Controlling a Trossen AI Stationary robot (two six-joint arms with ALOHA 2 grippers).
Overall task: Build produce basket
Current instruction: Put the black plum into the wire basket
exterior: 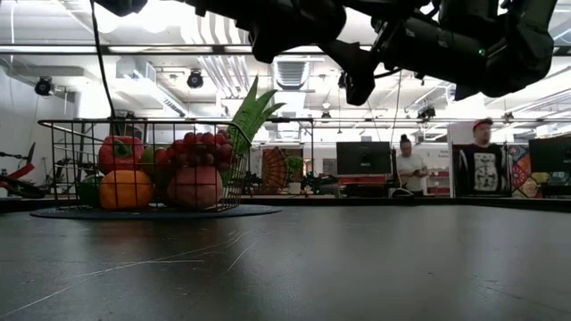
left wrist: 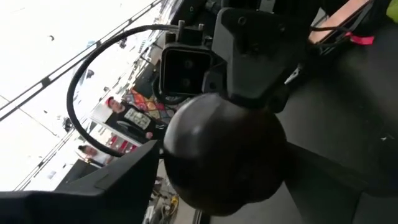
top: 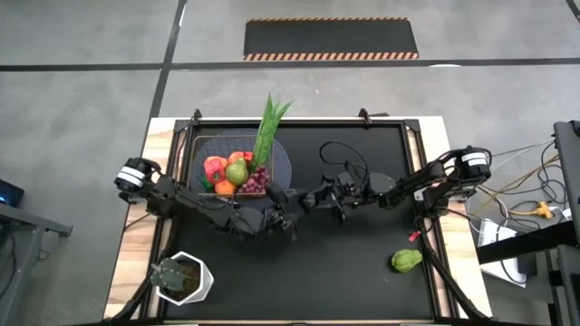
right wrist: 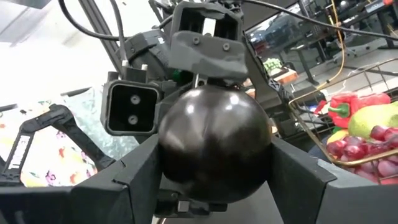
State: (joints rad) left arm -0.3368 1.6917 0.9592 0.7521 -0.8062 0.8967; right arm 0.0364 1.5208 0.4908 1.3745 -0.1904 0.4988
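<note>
Black matting covered the table (top: 362, 272), which stood on a grey concrete floor with a hazard-striped mat (top: 331, 39) beyond its far edge. Loose cables (top: 521, 195) trailed off to the right of it. In the low view two people (exterior: 412, 160) stood in the room behind, near a dark monitor (exterior: 363, 158); one wore a dark shirt with print too small to read.

The basket (top: 204, 145) sat at the far left of the table on its round grey disc. It held the produce (top: 237, 172): red, orange and green pieces, purple grapes, and a green stalk (top: 268, 127) leaning out over the far rim. A green fruit (top: 406, 261) lay on the table near the right edge, well apart from the basket, with a red tag at the table's frame near it. A potted plant (top: 181, 278) stood at the near left corner.

Both arms met above mid-table, right of the basket. The right gripper (top: 324, 195) was clamped on a dark glossy ball (right wrist: 214, 146). The left gripper (top: 288, 206) faced it with the ball in its span; whether it gripped I could not tell. Each wrist view was largely blocked by the ball and the opposite gripper.
</note>
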